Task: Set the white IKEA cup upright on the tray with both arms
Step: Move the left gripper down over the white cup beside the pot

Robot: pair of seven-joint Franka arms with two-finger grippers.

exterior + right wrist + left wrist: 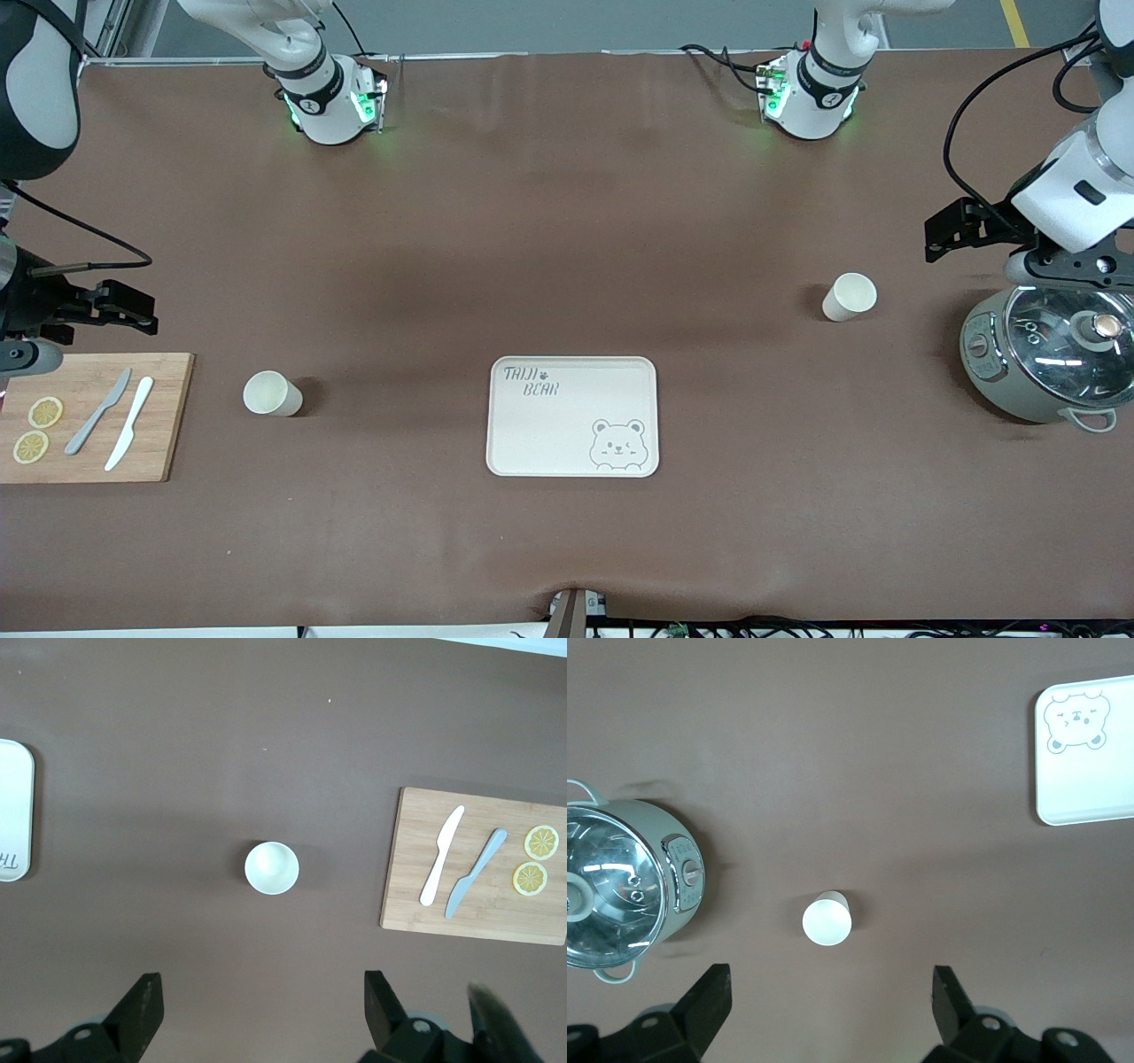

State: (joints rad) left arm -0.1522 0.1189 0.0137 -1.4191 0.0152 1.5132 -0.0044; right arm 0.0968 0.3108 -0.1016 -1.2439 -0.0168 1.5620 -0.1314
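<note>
The tray (572, 416) is lying bare on the tabletop (567, 221) between two upright cups (272, 393) (850, 296); the left gripper (961, 229) and right gripper (111, 312) are hovering, jaws spread.

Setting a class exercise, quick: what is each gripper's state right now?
Left gripper: open, empty, above the cup.
Right gripper: open, empty, above the other cup.

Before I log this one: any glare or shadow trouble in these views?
Front view: green base lights glow at the top; soft shadows beside both cups; the tray reads clearly. Left wrist view: strong reflections on the pot's glass lid. Right wrist view: even light, cutting board sharp.
</note>
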